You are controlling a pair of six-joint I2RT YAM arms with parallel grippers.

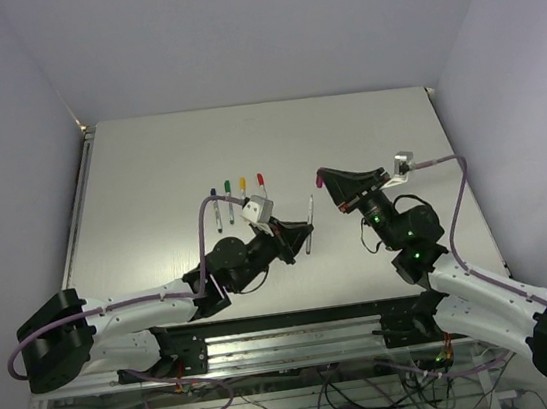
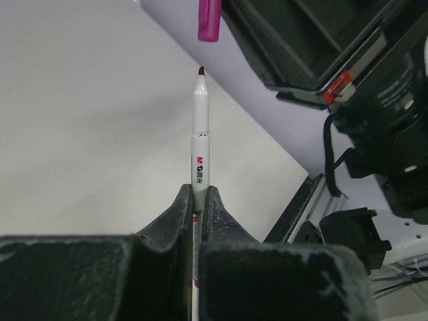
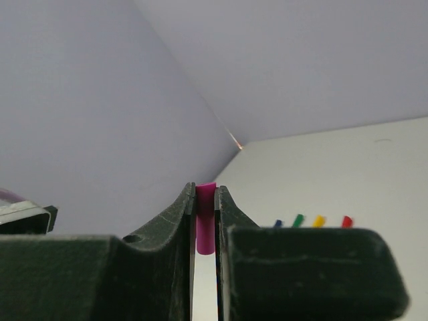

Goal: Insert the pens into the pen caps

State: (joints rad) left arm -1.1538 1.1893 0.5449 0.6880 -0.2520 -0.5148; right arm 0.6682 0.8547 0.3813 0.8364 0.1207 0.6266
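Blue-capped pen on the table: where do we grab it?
Mid-barrel of the blue-capped pen, from straight above, closing across it. It lies flat and thin, with the green-capped pen close alongside, so a side approach looks cramped.

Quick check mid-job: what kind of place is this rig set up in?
Probably a lab test cell: a bare white table boxed in by plain walls, an aluminium mounting rail at its near edge, loose cables underneath.
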